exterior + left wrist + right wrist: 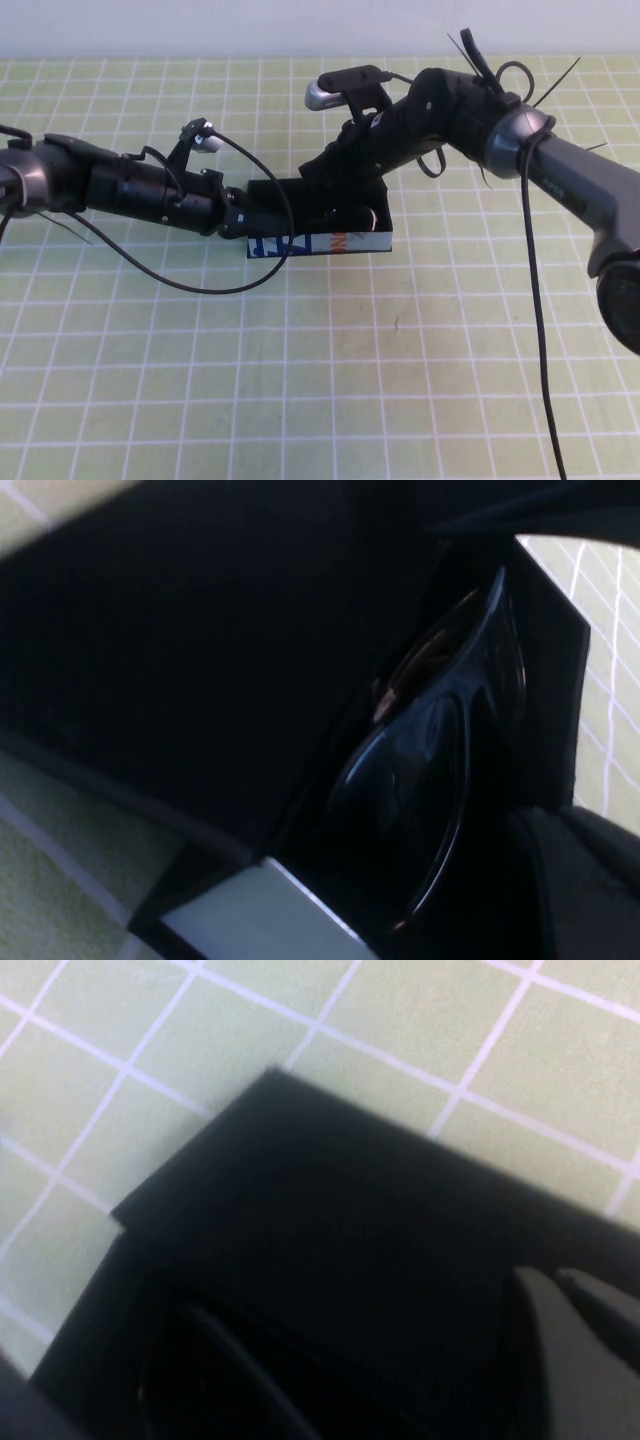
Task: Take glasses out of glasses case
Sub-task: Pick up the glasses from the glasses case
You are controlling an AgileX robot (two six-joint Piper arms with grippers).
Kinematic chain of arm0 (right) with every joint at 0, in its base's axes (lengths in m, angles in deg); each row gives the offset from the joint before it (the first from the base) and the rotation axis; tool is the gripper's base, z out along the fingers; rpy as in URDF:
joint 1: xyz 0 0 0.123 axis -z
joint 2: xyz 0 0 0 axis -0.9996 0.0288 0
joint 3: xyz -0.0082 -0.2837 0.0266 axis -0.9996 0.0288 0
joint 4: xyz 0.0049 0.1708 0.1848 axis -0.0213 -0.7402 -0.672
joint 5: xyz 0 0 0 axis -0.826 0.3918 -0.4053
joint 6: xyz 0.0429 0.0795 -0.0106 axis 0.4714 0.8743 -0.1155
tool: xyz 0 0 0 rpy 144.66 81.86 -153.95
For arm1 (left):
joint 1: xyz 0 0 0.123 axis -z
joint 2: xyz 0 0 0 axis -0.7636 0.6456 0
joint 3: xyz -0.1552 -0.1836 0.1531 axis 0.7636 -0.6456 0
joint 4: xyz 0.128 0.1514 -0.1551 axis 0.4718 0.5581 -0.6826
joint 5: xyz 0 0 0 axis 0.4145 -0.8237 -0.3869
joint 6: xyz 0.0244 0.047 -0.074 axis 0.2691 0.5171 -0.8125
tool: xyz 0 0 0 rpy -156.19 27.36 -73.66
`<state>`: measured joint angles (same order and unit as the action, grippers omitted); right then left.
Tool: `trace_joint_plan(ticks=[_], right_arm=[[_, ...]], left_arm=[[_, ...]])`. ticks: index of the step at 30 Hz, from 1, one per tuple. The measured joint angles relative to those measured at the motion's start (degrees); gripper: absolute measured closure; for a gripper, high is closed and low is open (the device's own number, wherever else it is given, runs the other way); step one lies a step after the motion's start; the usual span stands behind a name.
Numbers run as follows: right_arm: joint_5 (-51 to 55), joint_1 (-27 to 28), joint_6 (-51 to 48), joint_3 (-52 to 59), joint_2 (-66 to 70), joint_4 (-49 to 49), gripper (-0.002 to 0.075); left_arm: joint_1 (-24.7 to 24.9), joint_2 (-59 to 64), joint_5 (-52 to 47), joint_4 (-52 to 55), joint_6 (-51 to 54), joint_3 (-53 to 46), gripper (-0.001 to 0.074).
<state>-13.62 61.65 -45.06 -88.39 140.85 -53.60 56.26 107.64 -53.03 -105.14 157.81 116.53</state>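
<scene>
1. The glasses case [330, 225] lies opened on the counter [300, 380]; the glasses [420, 780] sit inside it, not yet lifted.
2. The left pincer [243, 222] is at the case's end; its grip I cannot tell.
3. The right pincer [335, 190] reaches over the case, likewise unclear, perhaps on the lid.

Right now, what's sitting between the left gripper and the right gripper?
The open glasses case lies between them in the high view: left gripper at its left end, right gripper over its rear. The glasses are inside, shown by the left wrist view.

Two matte black jointed arms with grey metal collars, silver wrist cameras, looping thin black cables and cable ties.

The left gripper [238, 218] sits at the case's nine o'clock end; the right gripper [325, 195] over its middle.
</scene>
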Motion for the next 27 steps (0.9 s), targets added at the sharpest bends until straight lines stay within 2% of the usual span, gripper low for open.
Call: trace_joint_plan(ticks=[8, 24, 27], right_arm=[[5.26, 0.33, 3.87, -7.86, 4.84, 1.48, 0.0741], [19.58, 0.33, 3.43, -20.17, 6.40, 3.41, 0.0741], [23.09, 0.33, 2.21, -21.90, 6.40, 3.41, 0.0741]], left_arm=[[0.00, 0.00, -0.44, 1.09, -0.12, 0.32, 0.0739], [-0.10, -6.90, -0.33, 3.39, -0.67, 0.32, 0.0739], [-0.10, -7.43, 2.55, 3.39, -2.15, 0.32, 0.0739]])
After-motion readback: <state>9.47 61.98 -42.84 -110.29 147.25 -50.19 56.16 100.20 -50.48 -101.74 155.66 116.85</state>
